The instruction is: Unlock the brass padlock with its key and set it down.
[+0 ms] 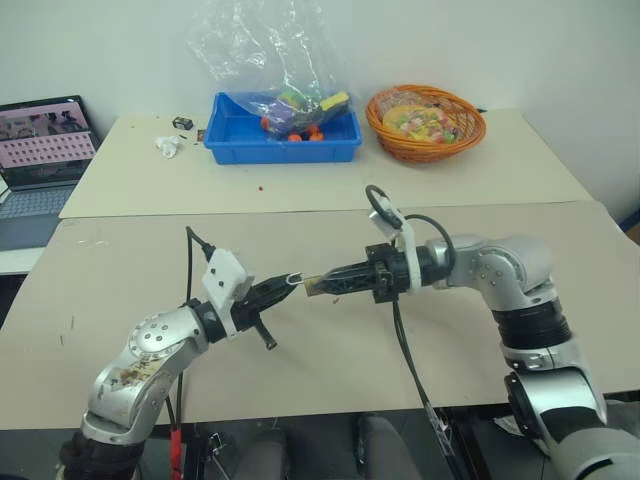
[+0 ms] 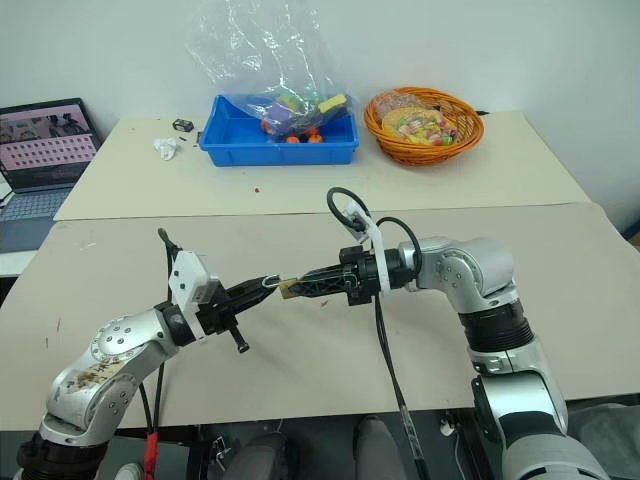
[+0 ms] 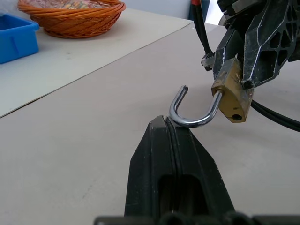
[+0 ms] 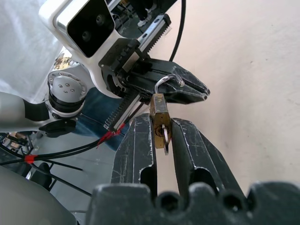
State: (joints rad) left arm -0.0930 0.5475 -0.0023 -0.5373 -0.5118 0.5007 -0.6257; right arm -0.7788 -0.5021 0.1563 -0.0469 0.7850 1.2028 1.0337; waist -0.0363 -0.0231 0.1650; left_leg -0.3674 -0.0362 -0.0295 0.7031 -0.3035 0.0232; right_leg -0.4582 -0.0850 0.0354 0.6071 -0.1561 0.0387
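Observation:
The brass padlock (image 4: 159, 110) hangs in the air over the near table, its body clamped between the fingers of my right gripper (image 4: 161, 121). Its silvery shackle (image 3: 194, 119) stands open, one end free. The bend of the shackle lies against the outside of the tip of my left gripper (image 3: 172, 123), which is shut. The two grippers meet tip to tip above the table, left gripper (image 1: 288, 284) and right gripper (image 1: 318, 285). A small silvery key on a ring (image 4: 165, 138) sticks out of the lock's bottom, between my right fingers.
On the far table stand a blue bin (image 1: 282, 140) with toys under a clear plastic bag (image 1: 262, 50) and an orange basket (image 1: 425, 120). A laptop (image 1: 40, 150) sits at the far left. Black cables (image 1: 405, 350) hang from both wrists.

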